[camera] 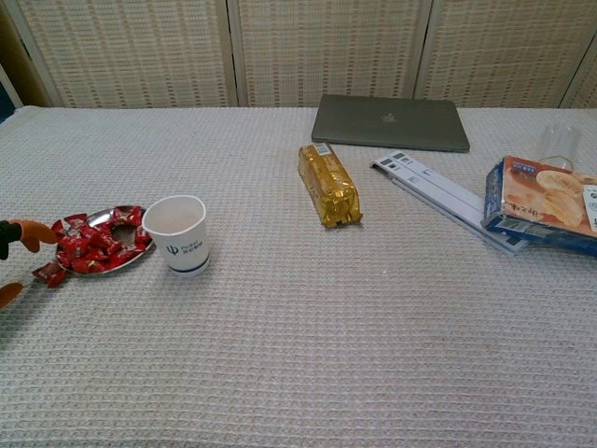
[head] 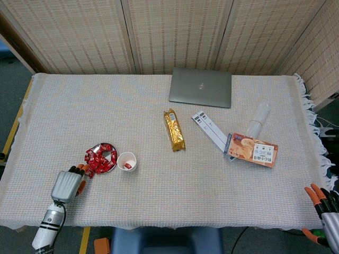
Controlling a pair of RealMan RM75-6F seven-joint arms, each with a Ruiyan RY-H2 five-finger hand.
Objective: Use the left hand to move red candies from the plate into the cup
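Red candies (head: 99,157): heaped on a small metal plate (camera: 131,217), one lying off its near-left edge on the table (head: 159,201). Paper cup (head: 126,161): upright, touching the plate's right side, presumably for a short carry; one red piece showed inside. Left hand (head: 67,184): near-left of the plate, apart from it, fingers loosely spread toward the candies, holding nothing. Right hand (head: 324,207): far right of the plate, at the table's edge, idle, fingers apart.
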